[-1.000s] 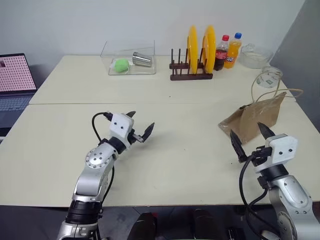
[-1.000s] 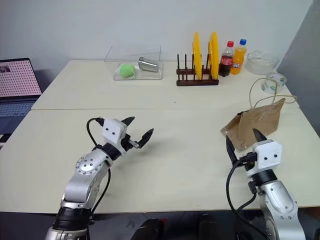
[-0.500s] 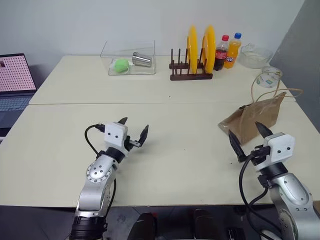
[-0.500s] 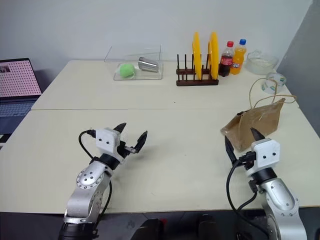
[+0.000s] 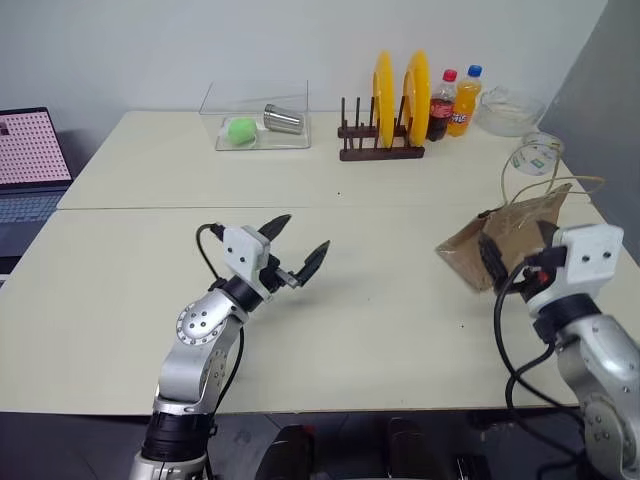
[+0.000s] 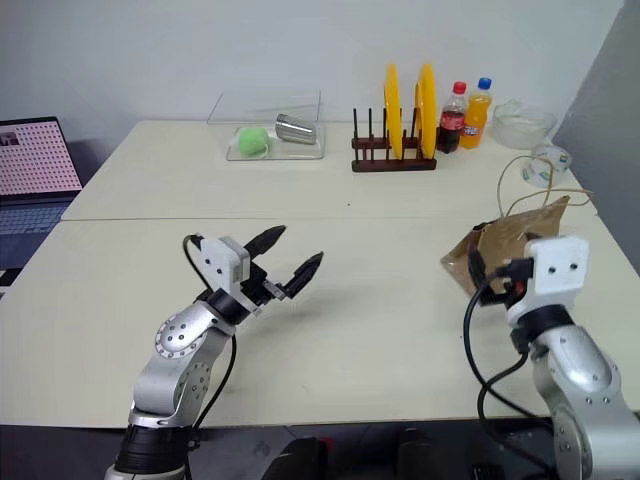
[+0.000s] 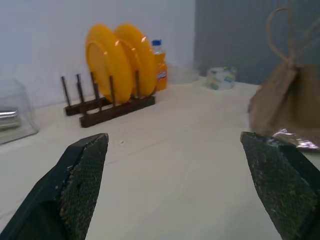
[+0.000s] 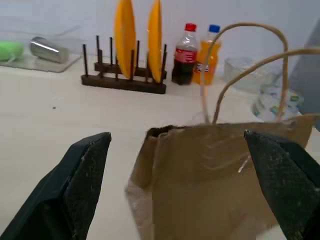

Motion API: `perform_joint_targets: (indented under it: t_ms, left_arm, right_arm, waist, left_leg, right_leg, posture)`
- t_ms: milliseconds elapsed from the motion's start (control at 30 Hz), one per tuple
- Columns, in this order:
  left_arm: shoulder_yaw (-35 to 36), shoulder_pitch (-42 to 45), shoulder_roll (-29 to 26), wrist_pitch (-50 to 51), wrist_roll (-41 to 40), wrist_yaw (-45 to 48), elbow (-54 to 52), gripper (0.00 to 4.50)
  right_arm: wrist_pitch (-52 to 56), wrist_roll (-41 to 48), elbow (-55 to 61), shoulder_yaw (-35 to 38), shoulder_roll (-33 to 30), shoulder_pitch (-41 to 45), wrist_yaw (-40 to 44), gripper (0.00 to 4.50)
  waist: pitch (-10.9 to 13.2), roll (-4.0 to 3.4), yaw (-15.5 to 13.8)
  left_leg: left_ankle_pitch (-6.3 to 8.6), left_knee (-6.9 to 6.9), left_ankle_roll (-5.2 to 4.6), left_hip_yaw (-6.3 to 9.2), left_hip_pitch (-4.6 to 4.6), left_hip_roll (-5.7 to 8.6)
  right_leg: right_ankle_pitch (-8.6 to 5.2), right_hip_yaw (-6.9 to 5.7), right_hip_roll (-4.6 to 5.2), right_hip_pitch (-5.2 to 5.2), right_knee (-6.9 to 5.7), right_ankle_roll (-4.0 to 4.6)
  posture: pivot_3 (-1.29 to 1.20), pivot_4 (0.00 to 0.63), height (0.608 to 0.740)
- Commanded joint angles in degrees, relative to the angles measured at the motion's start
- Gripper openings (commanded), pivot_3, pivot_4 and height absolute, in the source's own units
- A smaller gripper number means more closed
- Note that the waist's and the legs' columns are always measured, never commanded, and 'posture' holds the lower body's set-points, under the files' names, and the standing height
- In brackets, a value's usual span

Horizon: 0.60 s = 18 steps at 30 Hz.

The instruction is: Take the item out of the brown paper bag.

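The brown bag (image 8: 215, 180) is sitting upright on the tabletop (image 5: 380, 300) near its right edge. It is crumpled, and its thin pale handles (image 8: 240, 60) are looping up. Its surface is shiny at its bottom.

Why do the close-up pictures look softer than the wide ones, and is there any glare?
In the left wrist view the brown paper bag and yellow plates are blurred, with a bluish tint. In the right wrist view the bag is soft too. The left eye view is evenly lit, with a faint shadow under the left gripper; no strong glare.
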State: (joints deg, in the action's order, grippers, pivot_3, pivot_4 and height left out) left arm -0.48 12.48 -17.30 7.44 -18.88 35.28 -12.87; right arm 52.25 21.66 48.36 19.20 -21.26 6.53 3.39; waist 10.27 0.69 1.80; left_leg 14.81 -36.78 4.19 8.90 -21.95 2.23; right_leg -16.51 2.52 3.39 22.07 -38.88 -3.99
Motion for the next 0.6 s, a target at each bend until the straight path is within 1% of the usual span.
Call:
perform_joint_targets:
  t_ms: [33,133,267,500,600]
  left_arm:
    - [-0.41,3.54,-0.73,-0.01,-2.27,3.40,0.66,4.46]
    - [-0.88,6.14,-0.40,0.36,-3.27,5.40,2.68,4.46]
    - [-1.94,6.75,0.22,0.47,-3.57,6.71,3.04,4.46]
    - [-2.66,7.31,0.26,0.73,-4.01,8.19,3.22,4.46]
    - [-2.53,8.18,0.06,0.80,-4.08,8.78,3.76,4.46]
  right_arm:
    - [10.59,1.14,2.12,2.44,-0.10,7.52,-4.39,4.50]
    - [18.98,-0.81,-0.81,4.17,0.42,16.23,-8.23,4.50]
    - [24.68,-0.62,-3.72,7.03,1.98,22.79,-8.60,4.50]
    - [28.84,-2.00,-10.66,9.31,4.75,30.98,-9.58,4.50]
    - [29.62,-2.73,-14.02,8.37,4.82,35.21,-9.29,4.50]
  waist:
    - [0.00,-0.01,-0.03]
    - [0.00,-0.01,0.00]
    - [0.00,-0.01,0.00]
    - [0.01,-0.03,0.17]
    - [0.01,-0.03,0.14]
  left_leg:
    - [0.00,0.00,0.00,-0.01,0.00,0.00]
    - [0.00,-0.01,0.00,-0.02,-0.01,0.02]
    - [0.00,0.08,-0.01,0.00,-0.02,0.01]
    - [0.00,0.14,-0.01,-0.05,-0.10,0.00]
    - [0.00,0.13,-0.01,-0.05,-0.10,0.01]
  right_leg:
    - [0.00,0.00,0.00,0.01,-0.01,0.00]
    - [0.00,0.01,0.00,0.01,-0.01,0.00]
    - [-0.01,-0.01,0.00,0.04,0.03,0.02]
    - [-0.02,0.03,0.00,0.18,0.01,0.05]
    - [-0.02,0.02,0.00,0.18,-0.01,0.05]
  posture:
    - [0.00,0.150,0.740]
    - [0.00,0.150,0.740]
    - [0.00,0.150,0.740]
    - [0.00,0.150,0.740]
    - [0.00,0.150,0.740]
